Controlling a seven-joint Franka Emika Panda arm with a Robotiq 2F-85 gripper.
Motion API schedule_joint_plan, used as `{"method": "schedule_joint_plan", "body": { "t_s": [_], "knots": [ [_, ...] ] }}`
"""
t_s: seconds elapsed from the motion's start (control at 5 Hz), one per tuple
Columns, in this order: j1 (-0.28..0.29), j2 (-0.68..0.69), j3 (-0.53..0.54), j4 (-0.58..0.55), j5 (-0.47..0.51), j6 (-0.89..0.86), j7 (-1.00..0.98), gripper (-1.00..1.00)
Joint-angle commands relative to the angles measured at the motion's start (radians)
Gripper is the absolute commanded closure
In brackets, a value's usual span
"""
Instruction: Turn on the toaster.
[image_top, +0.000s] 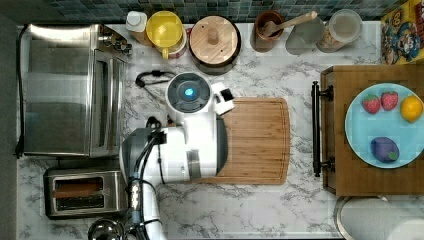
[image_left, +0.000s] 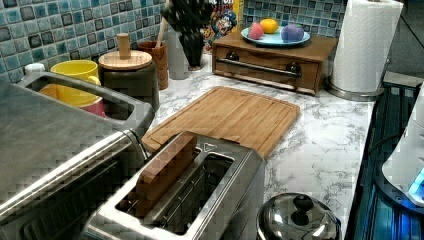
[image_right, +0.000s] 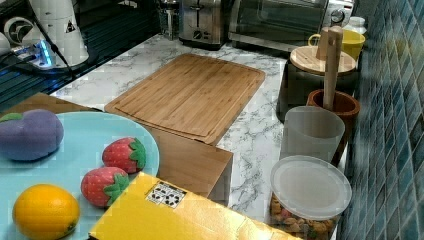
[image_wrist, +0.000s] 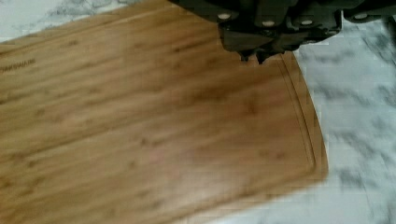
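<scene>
The small brushed-steel pop-up toaster (image_top: 84, 193) with two long dark slots sits on the white marble tabletop (image_top: 260, 210) just beside the large boxy steel toaster oven (image_top: 70, 90), on the oven's lower side in the top view, and a brown slab that looks like a slice of toast (image_left: 167, 165) stands upright in one slot. The robot's hand (image_wrist: 252, 57) hangs over the rectangular bamboo cutting board (image_wrist: 140, 121), well apart from the toaster; in the wrist view its dark fingertips appear pressed together with nothing between them, though that part is dim, so I hold this loosely. The step in hand seems to be the very start: the approach is under way and the toaster is untouched. The next move calls for carrying the hand off the board toward the toaster's end, finding its lever knob, which I cannot clearly make out here, and pressing it straight down until it latches.
</scene>
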Motion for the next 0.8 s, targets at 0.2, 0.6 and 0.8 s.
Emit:
{"method": "schedule_joint_plan", "body": {
  "t_s": [0.2, 0.6, 0.8],
  "knots": [
    [0.064, -0.210, 0.094, -0.250, 0.156, 0.052, -0.242, 1.00],
    [0.103, -0.343, 0.099, -0.398, 0.294, 0.143, -0.438, 1.00],
    [0.127, -0.372, 0.105, -0.428, 0.347, 0.167, -0.480, 1.00]
  ]
}}
